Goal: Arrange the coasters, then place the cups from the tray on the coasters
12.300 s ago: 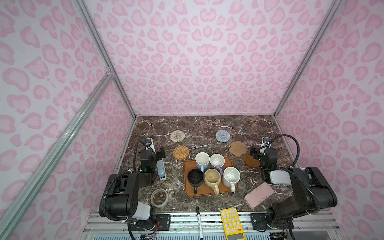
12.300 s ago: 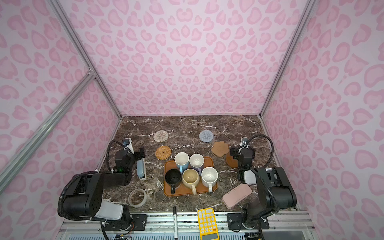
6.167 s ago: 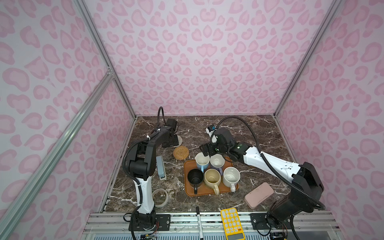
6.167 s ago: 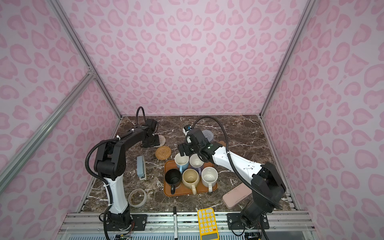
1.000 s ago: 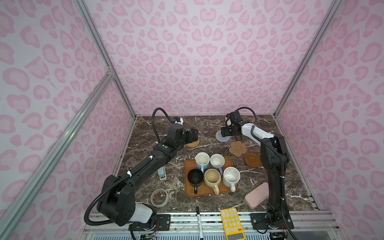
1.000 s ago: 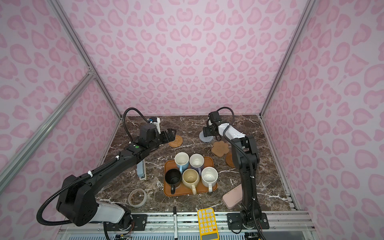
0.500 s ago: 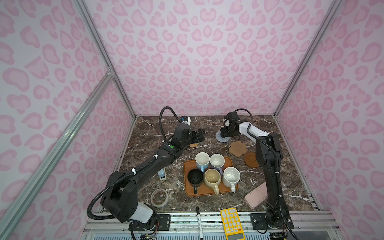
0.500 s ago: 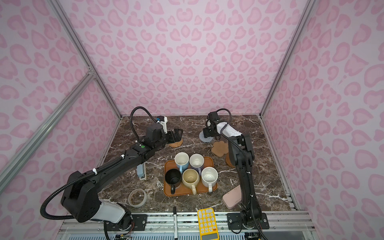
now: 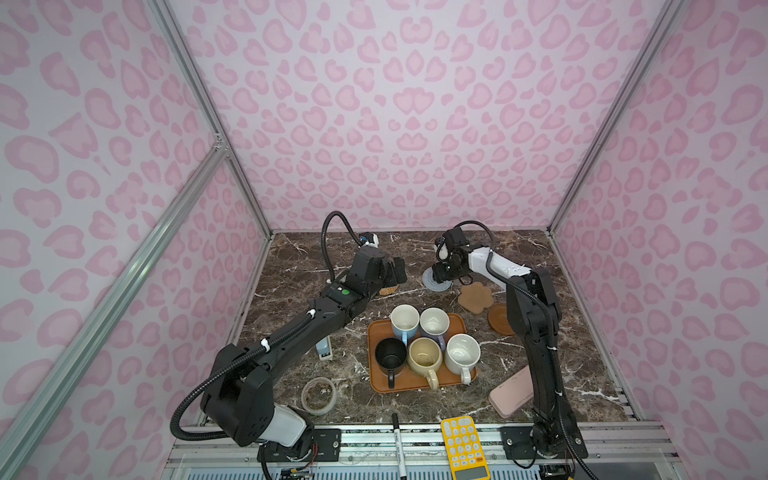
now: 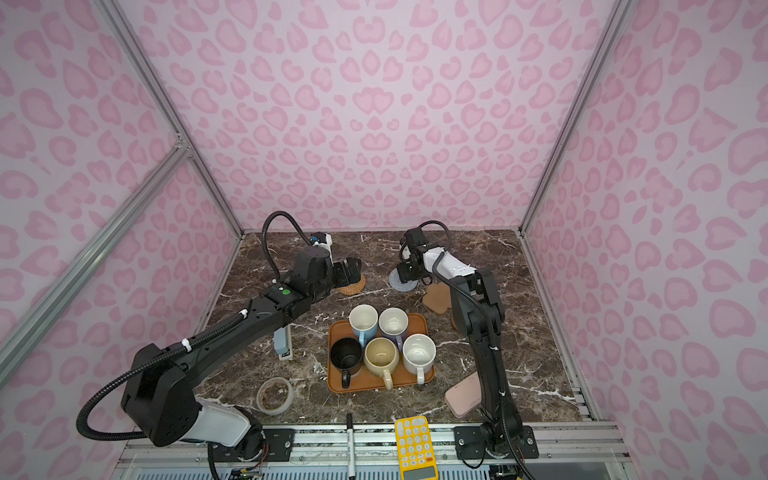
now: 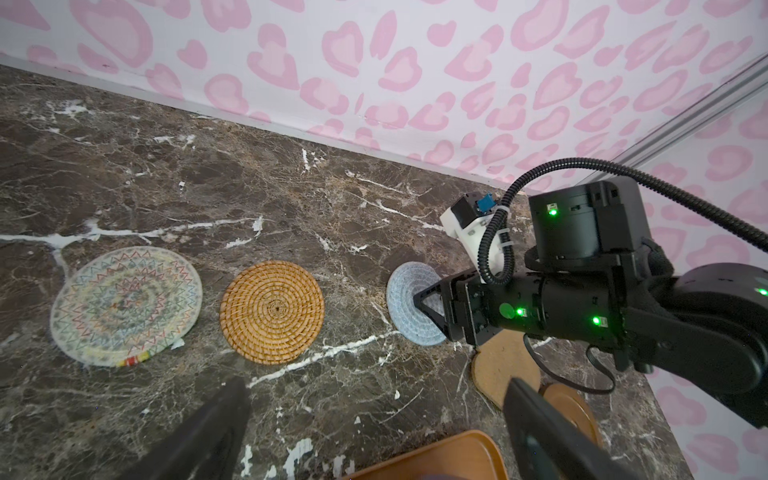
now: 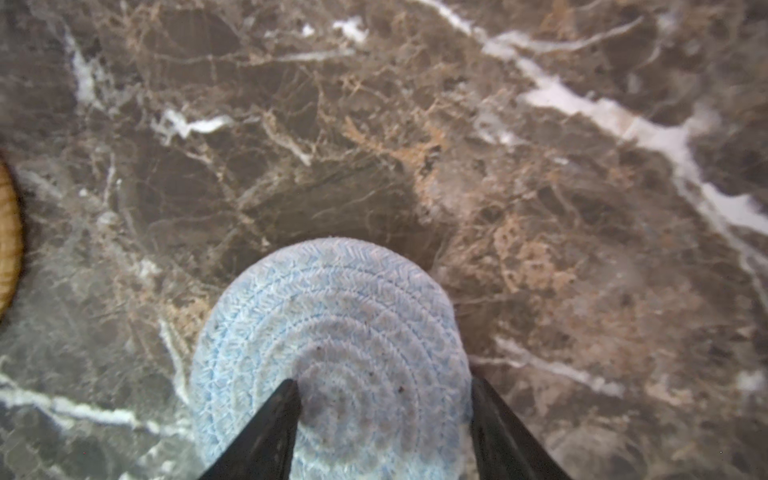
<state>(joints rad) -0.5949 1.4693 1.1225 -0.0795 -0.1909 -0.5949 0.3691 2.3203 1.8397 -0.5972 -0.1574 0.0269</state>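
My right gripper [image 12: 382, 382], part open, straddles the round grey-blue woven coaster [image 12: 328, 316], one jaw over its middle, the other at its rim.

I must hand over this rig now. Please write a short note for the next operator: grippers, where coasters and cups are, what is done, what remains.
Left gripper: open, empty, hovers by the orange-tan coaster.
Right gripper: jaws partly apart on the grey-blue coaster, one fingertip on top, one at its rim; a firm grip cannot be told.
Cream coaster lies flat in line with those two; flower cork coaster and brown wooden coaster lie close together.
Done: no cup placed; all five cups stand on the tray.
Left: finish the coasters, then move each cup.
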